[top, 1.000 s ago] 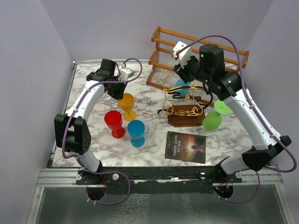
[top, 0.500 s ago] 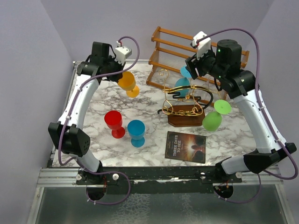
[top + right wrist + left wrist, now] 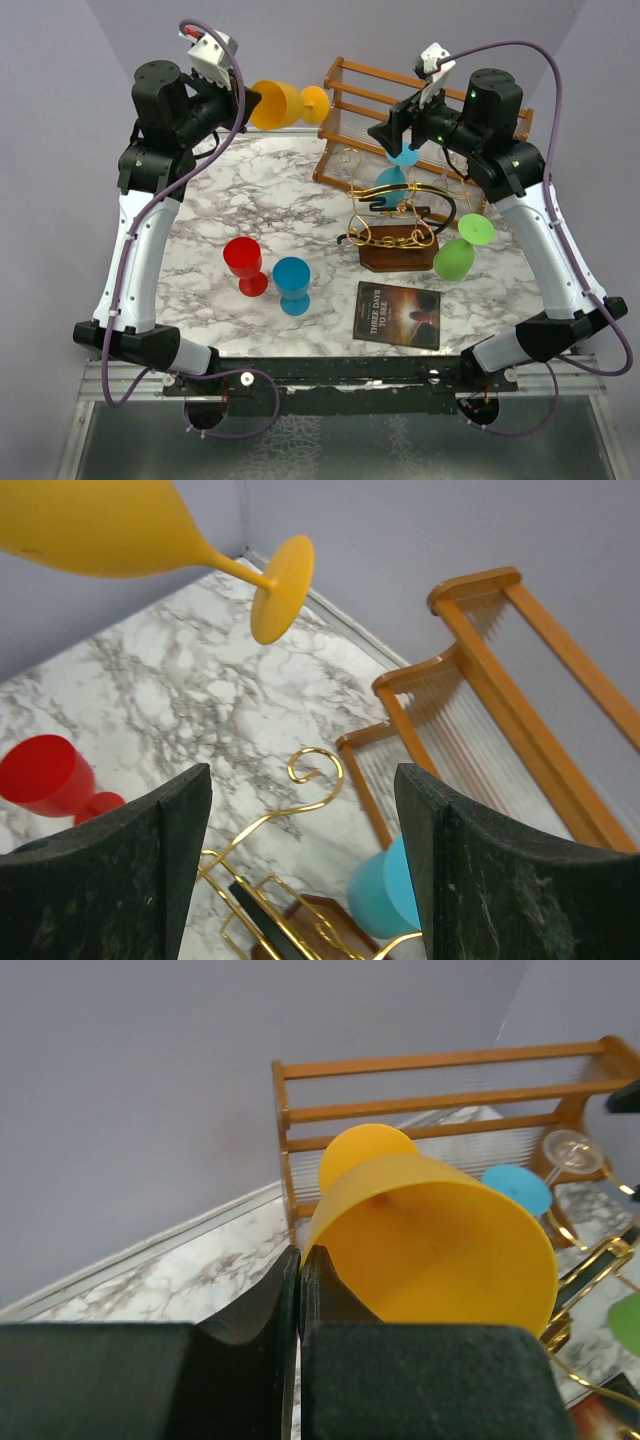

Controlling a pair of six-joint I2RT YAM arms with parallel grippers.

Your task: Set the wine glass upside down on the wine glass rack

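While the left gripper [image 3: 238, 100] pinches the yellow wine glass [image 3: 277, 104] sideways, high and well left of the wine glass rack [image 3: 398, 236], the right gripper [image 3: 392, 128] gapes empty over that rack; the rim pinch may slip, or the foot snag wire. Six glasses: one held, teal glass [image 3: 388, 182], green glass [image 3: 453, 260] and clear glass hung, red glass [image 3: 243, 258] and blue glass [image 3: 291, 275] standing; one rack

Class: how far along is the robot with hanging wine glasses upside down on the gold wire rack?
Done: a teal glass, a green glass and a clear glass hang upside down on the wine glass rack. In hand: the left gripper holds the yellow glass in the air, tipped sideways. Left: hanging it; the red glass and blue glass stand on the table.
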